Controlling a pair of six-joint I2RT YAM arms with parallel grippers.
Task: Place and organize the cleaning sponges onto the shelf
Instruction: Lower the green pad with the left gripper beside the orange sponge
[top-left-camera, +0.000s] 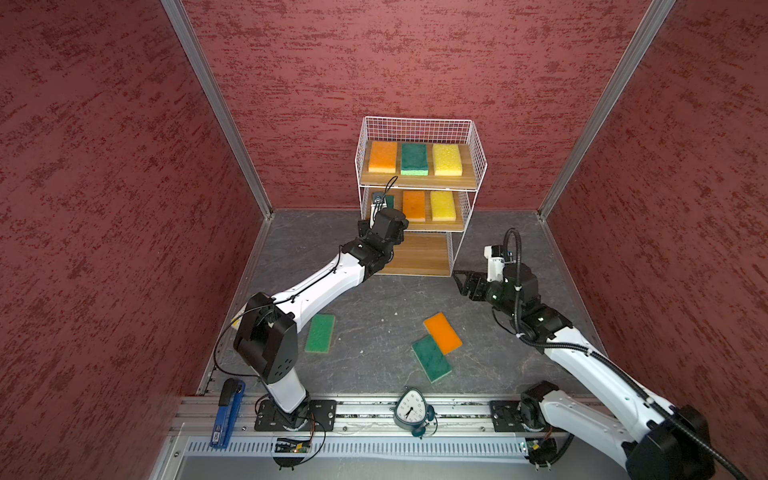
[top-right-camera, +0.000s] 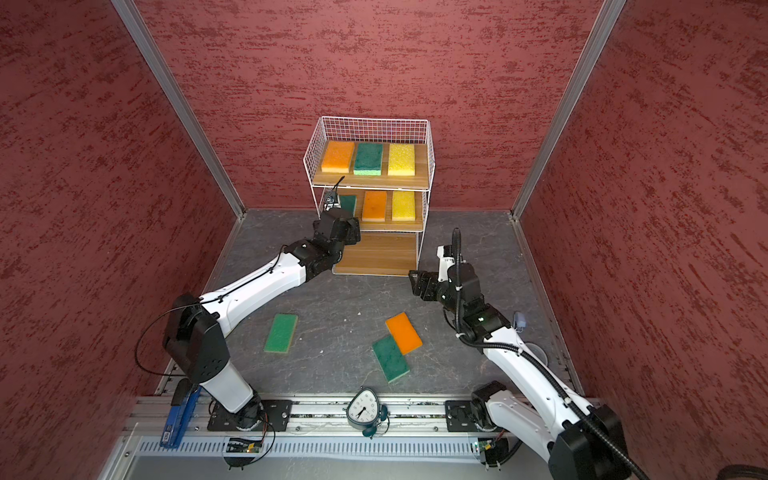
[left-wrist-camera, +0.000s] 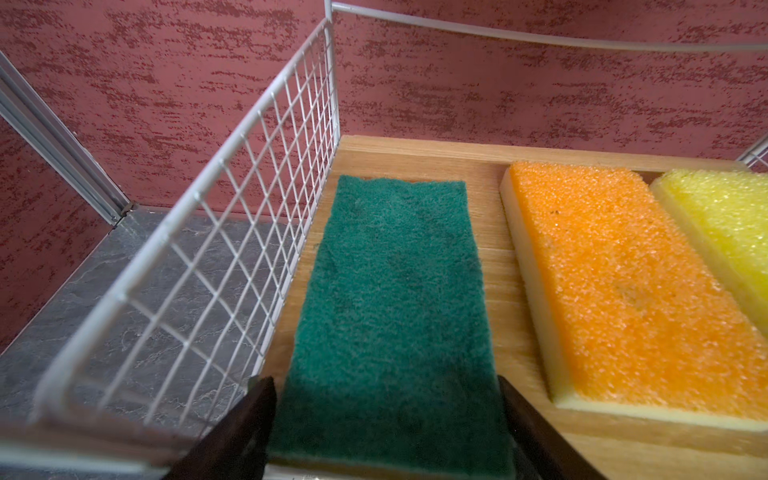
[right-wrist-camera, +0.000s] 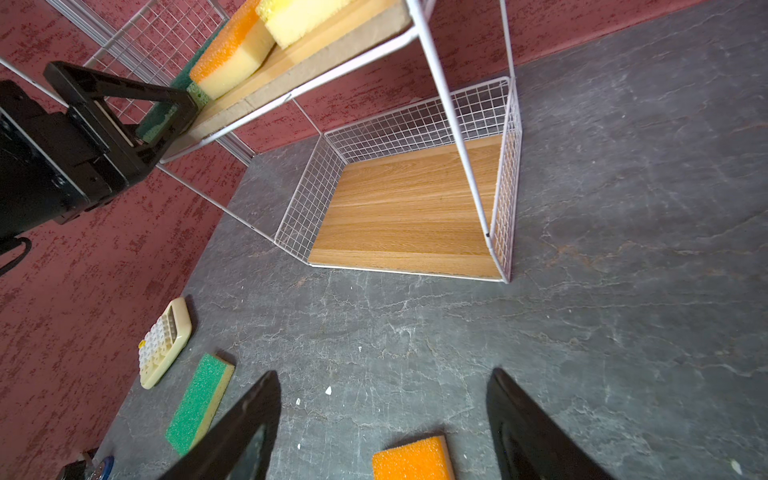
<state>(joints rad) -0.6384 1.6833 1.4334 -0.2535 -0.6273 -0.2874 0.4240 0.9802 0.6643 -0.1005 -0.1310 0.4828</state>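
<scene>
Nine sponges: three lay on each of two boards of the shelf (top-left-camera: 415, 124), and three on the grey floor (top-left-camera: 374, 299).
Top board: top orange sponge (top-left-camera: 383, 156), top green sponge (top-left-camera: 414, 159) and top yellow sponge (top-left-camera: 447, 159) sat side by side, left to right, with gaps between.
Middle board: middle green sponge (left-wrist-camera: 395, 291) lay flat beside the wire side, then middle orange sponge (top-left-camera: 413, 205) and middle yellow sponge (top-left-camera: 443, 205).
Bottom board (top-left-camera: 419, 253): light wood, down at floor level.
Left gripper (left-wrist-camera: 384, 379): reached into the middle tier. Its fingers (left-wrist-camera: 249, 415) stood against both long edges of the middle green sponge. Whether they pinched it or merely flanked it, I could not tell.
Right gripper (top-left-camera: 459, 281): hung over the floor just right of the shelf's front corner, fingers spread, nothing between them.
Floor: lone green sponge (top-left-camera: 320, 333) lay left of centre. Floor orange sponge (top-left-camera: 443, 332) and near green sponge (top-left-camera: 431, 358) touched along an edge.
Calculator (right-wrist-camera: 164, 343): cream, near the lone green sponge.
</scene>
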